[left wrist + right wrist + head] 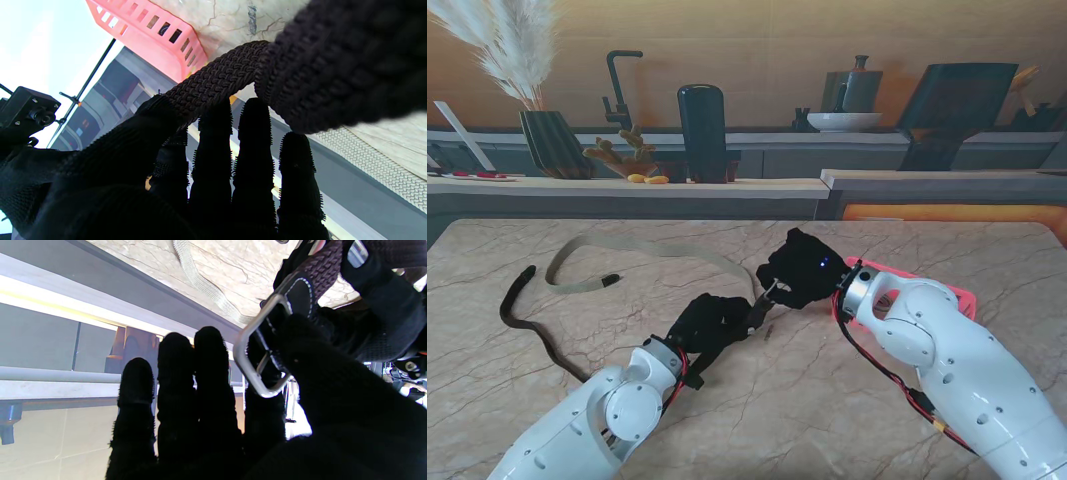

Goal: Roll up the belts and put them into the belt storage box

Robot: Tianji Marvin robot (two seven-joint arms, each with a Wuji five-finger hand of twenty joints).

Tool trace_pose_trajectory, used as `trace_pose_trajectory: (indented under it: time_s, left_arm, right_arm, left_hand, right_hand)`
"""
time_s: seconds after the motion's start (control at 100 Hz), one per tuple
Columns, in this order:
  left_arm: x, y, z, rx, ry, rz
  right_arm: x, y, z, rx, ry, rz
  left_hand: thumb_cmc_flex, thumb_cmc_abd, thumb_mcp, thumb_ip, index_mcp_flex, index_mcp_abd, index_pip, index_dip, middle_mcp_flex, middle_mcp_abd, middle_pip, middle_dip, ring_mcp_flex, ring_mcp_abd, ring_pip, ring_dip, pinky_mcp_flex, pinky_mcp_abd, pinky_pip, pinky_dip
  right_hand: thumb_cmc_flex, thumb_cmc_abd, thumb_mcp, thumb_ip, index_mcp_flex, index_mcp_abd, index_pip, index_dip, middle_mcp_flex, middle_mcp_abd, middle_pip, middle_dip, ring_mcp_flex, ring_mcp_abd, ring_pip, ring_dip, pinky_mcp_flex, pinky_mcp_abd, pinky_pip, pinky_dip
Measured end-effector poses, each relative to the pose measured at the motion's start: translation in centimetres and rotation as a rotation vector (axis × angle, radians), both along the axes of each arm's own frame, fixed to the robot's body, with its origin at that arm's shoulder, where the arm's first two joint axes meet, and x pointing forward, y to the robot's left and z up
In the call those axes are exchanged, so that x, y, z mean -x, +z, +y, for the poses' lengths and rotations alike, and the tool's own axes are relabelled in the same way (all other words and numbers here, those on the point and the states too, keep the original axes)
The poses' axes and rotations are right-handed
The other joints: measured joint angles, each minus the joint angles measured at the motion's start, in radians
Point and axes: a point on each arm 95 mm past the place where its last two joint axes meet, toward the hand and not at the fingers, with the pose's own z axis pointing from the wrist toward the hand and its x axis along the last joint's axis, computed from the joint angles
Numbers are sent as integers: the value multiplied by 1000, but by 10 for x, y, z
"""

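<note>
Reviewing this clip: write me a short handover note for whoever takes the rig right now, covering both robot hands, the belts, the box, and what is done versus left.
Left robot hand: shut on the dark belt, gripping the braided strap near its buckle end.
Right robot hand: shut on the dark belt, pinching it at the metal buckle.
Dark belt: its tail trails across the table on the left, unrolled.
Beige belt: lying loose on the table, farther from me, untouched.
Pink storage box: on the right, mostly hidden behind the right arm; contents cannot be seen.
Done: buckle end picked up by both hands.
Left: roll the dark belt, box it, then the beige belt.
</note>
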Motion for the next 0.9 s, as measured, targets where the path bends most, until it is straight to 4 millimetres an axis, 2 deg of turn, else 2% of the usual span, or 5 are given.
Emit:
trace_pose_trajectory:
  time_s: [0.27, 0.5, 0.64, 0.87, 0.9]
  left_arm:
    - [3, 0, 0, 124, -4, 107]
    - [10, 4, 0, 223, 14, 121]
    - [13, 6, -1, 301, 26, 139]
    - [22, 11, -2, 437, 64, 185]
    - [23, 12, -2, 442, 65, 183]
  right_arm:
    - [-5, 6, 0, -81, -41, 112]
    - [-16, 16, 4, -181, -103, 229]
    - [-23, 15, 6, -304, -151, 413]
    - [-33, 7, 4, -419, -256, 554]
    - [-34, 6, 4, -439, -265, 571]
  left_hand:
    - [49, 13, 43, 0, -174, 1, 99, 336, -58, 2, 29, 325, -16, 4, 38, 124, 0, 0, 11, 10]
    - [-5, -2, 165, 0, -197, 26, 126, 428, -55, 3, 72, 393, -14, 4, 84, 191, 26, 2, 48, 23]
    - [-78, -54, 291, 37, -181, 29, 165, 442, -36, 3, 119, 396, 19, 3, 122, 211, 54, 4, 74, 35]
    - [-95, -66, 324, 46, -173, 52, 168, 442, -25, 3, 135, 396, 27, 3, 129, 212, 58, 4, 85, 36]
    - [-95, -66, 324, 46, -173, 52, 170, 442, -25, 3, 135, 396, 27, 3, 129, 212, 59, 4, 85, 36]
  right_hand:
    - [0, 9, 0, 3, -13, -5, -8, 12, -6, 0, 0, 2, -1, -2, -1, 3, 0, -1, 0, 0]
    - [0, 10, -21, 4, -26, -25, -22, 13, -20, 0, 0, 14, -4, -7, -14, 3, 1, -2, 0, 0]
    - [12, 31, -31, 5, -41, -27, -33, 13, -30, 0, -15, 14, -11, -8, -38, 3, 1, -2, -14, 0]
    - [20, 94, -149, 6, -143, -22, -109, -28, -121, 24, -186, -40, -71, -4, -222, -70, -28, 14, -130, 0]
    - [-2, 106, -166, 32, -165, -15, -137, -26, -143, 29, -206, -50, -84, -2, -243, -85, -36, 14, -147, 0]
